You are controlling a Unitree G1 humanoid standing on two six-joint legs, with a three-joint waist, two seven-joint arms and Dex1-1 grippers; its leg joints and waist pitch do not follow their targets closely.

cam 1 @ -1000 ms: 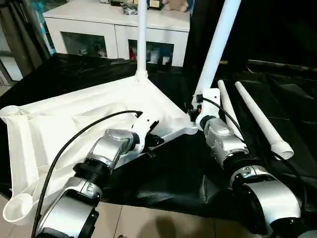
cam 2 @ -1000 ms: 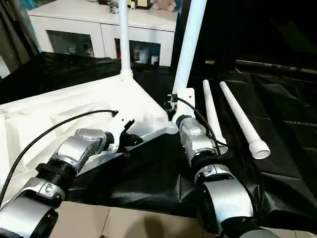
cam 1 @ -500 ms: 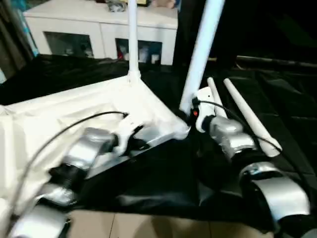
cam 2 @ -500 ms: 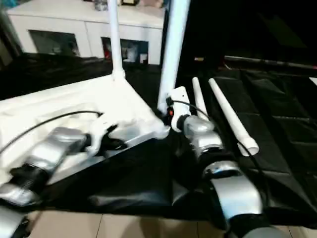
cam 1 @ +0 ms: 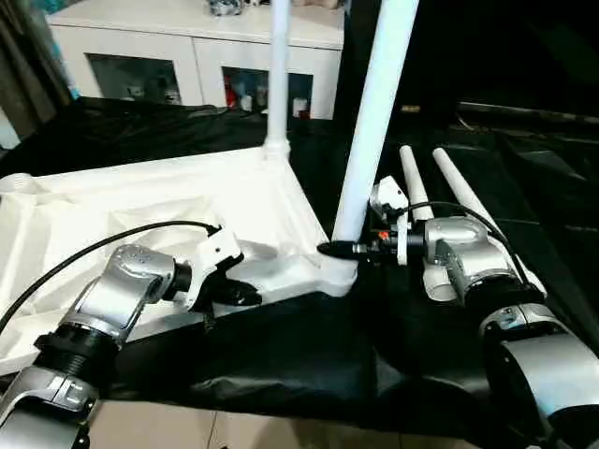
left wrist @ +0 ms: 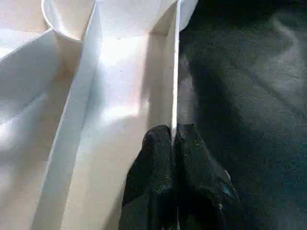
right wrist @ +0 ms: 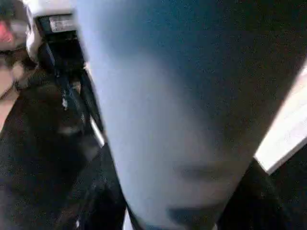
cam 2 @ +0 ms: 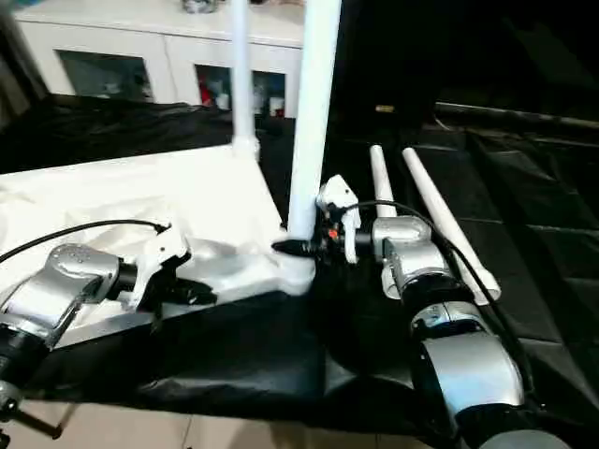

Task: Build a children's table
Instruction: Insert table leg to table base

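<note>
Children's table (cam 1: pixel 140 215) lies upside down on the black-covered work table, roughly half built: nearest the robot, the left gripper (left wrist: pixel 173 143) is pinched tight on the thin rim wall of the ribbed underside, while the right gripper (cam 1: pixel 348 249) holds the near leg (cam 1: pixel 372 112) low down, where it stands in its corner socket. Farther back a second leg (cam 1: pixel 278 65) already stands upright at the far corner. Two loose legs (cam 1: pixel 449 192) lie side by side to the right, and the left-hand sockets (cam 1: pixel 14 184) look unfilled.
</note>
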